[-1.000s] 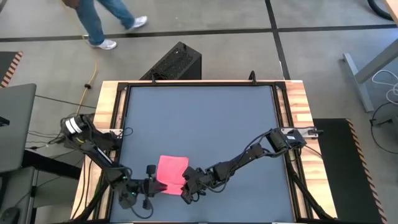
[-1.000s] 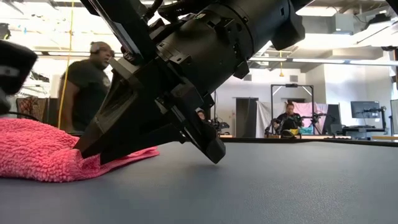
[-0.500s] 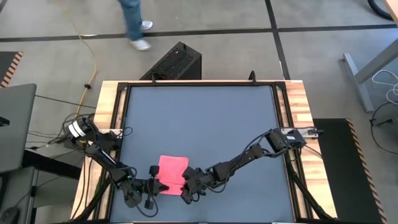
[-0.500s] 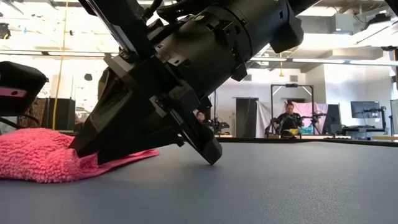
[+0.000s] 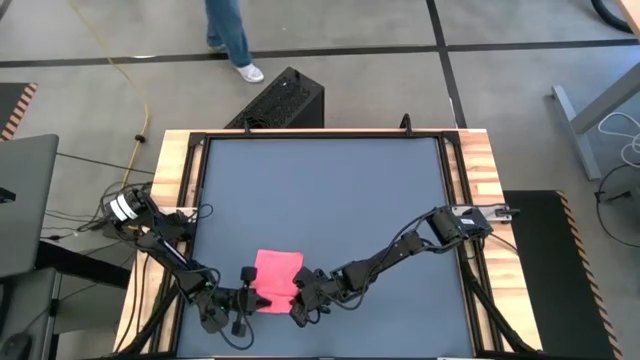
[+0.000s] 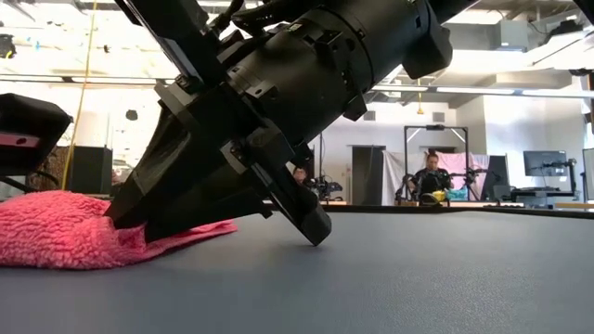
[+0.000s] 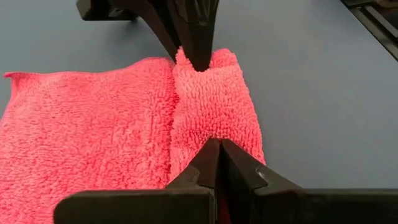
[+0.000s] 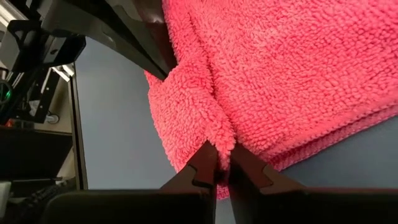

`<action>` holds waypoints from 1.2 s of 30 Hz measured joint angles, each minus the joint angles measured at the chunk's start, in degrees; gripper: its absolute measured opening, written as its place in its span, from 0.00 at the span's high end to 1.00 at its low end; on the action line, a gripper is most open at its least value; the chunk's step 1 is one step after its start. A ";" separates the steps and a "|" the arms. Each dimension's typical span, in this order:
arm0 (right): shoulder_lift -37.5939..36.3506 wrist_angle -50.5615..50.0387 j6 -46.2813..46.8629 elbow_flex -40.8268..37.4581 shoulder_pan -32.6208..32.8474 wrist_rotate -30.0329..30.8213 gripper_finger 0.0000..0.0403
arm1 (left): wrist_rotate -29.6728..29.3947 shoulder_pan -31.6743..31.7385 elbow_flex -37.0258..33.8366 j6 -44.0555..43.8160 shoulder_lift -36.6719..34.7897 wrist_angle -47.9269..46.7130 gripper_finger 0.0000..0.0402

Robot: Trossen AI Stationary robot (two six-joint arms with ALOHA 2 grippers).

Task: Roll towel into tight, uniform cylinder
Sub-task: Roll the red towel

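Note:
The bright pink towel (image 5: pixel 278 270) lies on the dark grey table (image 5: pixel 330 190) near its front edge. Its far part lies flat and its near edge is turned up into a low fold (image 7: pixel 211 93). My left gripper (image 5: pixel 252 298) is shut at the fold's left end. My right gripper (image 5: pixel 296 296) is slightly open at the fold's right end, facing the left gripper. In the low view my right gripper (image 6: pixel 125 215) slants down onto the towel (image 6: pixel 56 232). My left gripper's body (image 6: pixel 28 130) shows at that picture's left edge. My left gripper touches the left end of the towel's raised fold (image 7: pixel 214 127) with its two shut fingers. It comes from the table's left, along the fold. The fold rests on the table. My right gripper has the fold's right end (image 8: pixel 214 134) between its two fingers. It comes from the table's right, slanting down, along the fold. The towel stays on the table.
The table has a black frame and wooden side rails (image 5: pixel 170 170). Its far part (image 5: pixel 330 180) lies bare. A black box (image 5: pixel 280 98) stands on the floor behind the table, and a person's legs (image 5: pixel 228 30) pass there. People show far off in the low view (image 6: pixel 432 172).
My left gripper has come down and a little toward the towel's left end. The towel's raised heap sits slightly lower now. The person behind the table has walked across.

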 joint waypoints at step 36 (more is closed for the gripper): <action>-11.30 -11.75 -41.54 0.09 8.50 10.58 0.52 | 5.08 0.00 -0.02 -1.53 -0.02 0.02 1.00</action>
